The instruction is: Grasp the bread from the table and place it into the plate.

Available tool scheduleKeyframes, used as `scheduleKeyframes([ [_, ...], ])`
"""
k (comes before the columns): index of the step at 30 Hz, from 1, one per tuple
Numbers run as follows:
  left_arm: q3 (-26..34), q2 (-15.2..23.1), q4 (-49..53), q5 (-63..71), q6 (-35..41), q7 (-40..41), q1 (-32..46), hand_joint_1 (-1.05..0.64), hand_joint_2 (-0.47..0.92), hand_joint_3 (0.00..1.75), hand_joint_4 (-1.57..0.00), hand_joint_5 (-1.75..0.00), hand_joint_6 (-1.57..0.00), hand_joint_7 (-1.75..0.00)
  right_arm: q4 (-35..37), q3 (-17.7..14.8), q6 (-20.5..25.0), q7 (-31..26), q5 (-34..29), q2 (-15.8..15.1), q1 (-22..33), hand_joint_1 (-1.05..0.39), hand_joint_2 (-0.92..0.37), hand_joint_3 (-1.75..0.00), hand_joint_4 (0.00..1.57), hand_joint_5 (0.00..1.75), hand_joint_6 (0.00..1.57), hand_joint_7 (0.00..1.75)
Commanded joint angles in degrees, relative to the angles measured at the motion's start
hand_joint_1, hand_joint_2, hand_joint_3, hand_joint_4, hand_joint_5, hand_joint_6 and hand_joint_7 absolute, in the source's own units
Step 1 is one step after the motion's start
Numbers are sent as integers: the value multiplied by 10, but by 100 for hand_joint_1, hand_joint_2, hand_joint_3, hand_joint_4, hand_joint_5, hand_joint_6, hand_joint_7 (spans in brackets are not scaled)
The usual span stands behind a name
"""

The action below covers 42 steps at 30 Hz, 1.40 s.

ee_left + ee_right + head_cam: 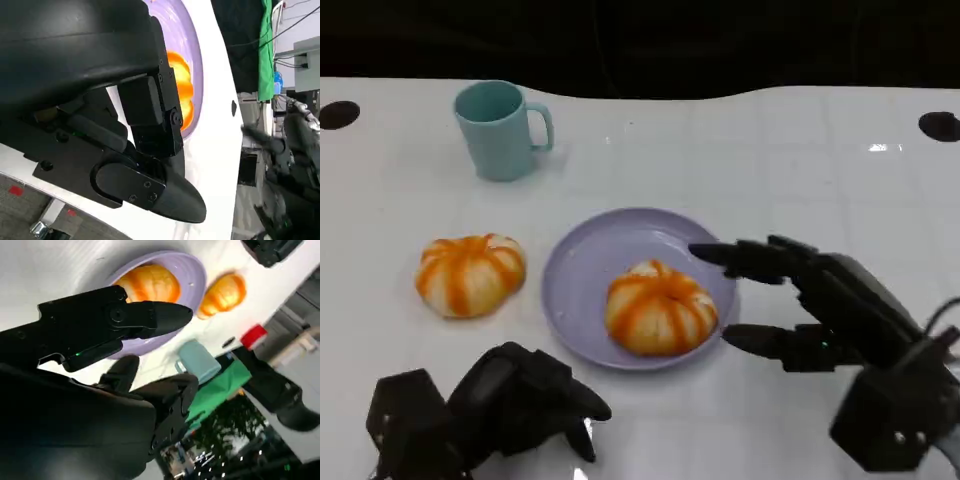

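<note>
An orange-striped bread bun [660, 308] lies in the lavender plate [582, 262] at the table's middle, toward the plate's right side. A second, similar bun [470, 273] rests on the table left of the plate. My right hand [810, 305] is just right of the plate, fingers spread apart, clear of the bun and holding nothing. My left hand [495, 405] sits near the front edge below the plate, fingers curled in with nothing in them. The right wrist view shows the bun [150, 284] in the plate [192, 275] past my fingers [150, 320].
A teal mug [500, 130] stands at the back left, handle to the right. Two dark round marks [338, 114] sit at the table's far corners. White tabletop lies open to the right and behind the plate.
</note>
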Motion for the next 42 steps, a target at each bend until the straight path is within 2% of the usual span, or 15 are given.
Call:
scheduleKeyframes([
  [1,4,8,10,-2,-2,0,-7,-105,92,8,-131,-88,-157,-8,-6,-32,-44,-18,34,-5,44,-57,-92,-37,55,152,67,81],
  [3,3,10,9,0,-1,2,-7,-105,92,8,-131,-88,-157,-8,-2,-39,-63,-13,51,-6,57,-56,-92,-38,57,158,64,101],
  [4,3,10,9,1,-1,3,-7,-105,92,7,-131,-88,-157,-8,1,-42,-72,-9,60,-7,62,-55,-92,-39,57,164,61,117],
  [6,3,11,10,1,-1,3,-8,-105,92,7,-131,-88,-157,-8,7,-49,-92,-1,76,-12,73,-55,-92,-39,58,170,58,130],
  [14,5,10,15,0,-7,3,-10,-105,92,6,-130,-89,-157,-7,17,-70,-142,16,99,-25,113,-47,-92,-34,69,175,60,155],
  [17,7,10,15,-4,0,0,-10,-105,92,6,-130,-89,-157,-7,14,-72,-142,24,105,-25,124,-47,-92,-34,72,175,61,166],
  [22,9,13,17,-7,1,-5,-11,-105,92,6,-130,-89,-157,-7,24,-72,-150,23,97,-20,129,-44,-92,-32,77,175,64,174],
  [37,13,20,32,-7,0,-6,-22,-105,92,6,-130,-89,-157,-7,115,-66,-194,7,75,-1,96,-40,-92,-28,88,175,72,175],
  [42,14,20,32,-7,-1,-6,-23,-105,92,6,-129,-89,-157,-6,124,-64,-199,4,66,1,93,-43,-92,-27,89,175,73,175],
])
